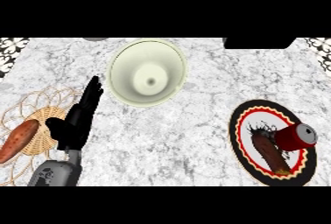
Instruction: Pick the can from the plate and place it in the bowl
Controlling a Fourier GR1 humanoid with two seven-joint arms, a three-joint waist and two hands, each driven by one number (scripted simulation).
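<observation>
The red can [294, 137] stands upright on the plate [241, 131], at the plate's right edge, on the right side of the counter [194, 131]. Its long axis is vertical. The silver end faces up and the red body is below it. Nothing is holding it.

The plate is round, with a black outer rim, a red band with a scalloped inner edge, and a white centre. A dark brown elongated item [271, 154] also lies on it, slanting from the can's left side toward the plate's near right rim. Its far end is just beside the can.

The cream bowl [147, 72] sits upright at the far centre of the counter, well apart from the plate and to its left.

Your left hand [76, 120] is at the near left, fingers straight and together, pointing away from you, holding nothing. Its fingertips come near the bowl's left rim without touching it. The grey forearm [55, 173] enters from the near edge.

Left of that hand is a woven mat [39, 114] with a sweet potato [18, 141] lying across it. Your right hand does not show.
</observation>
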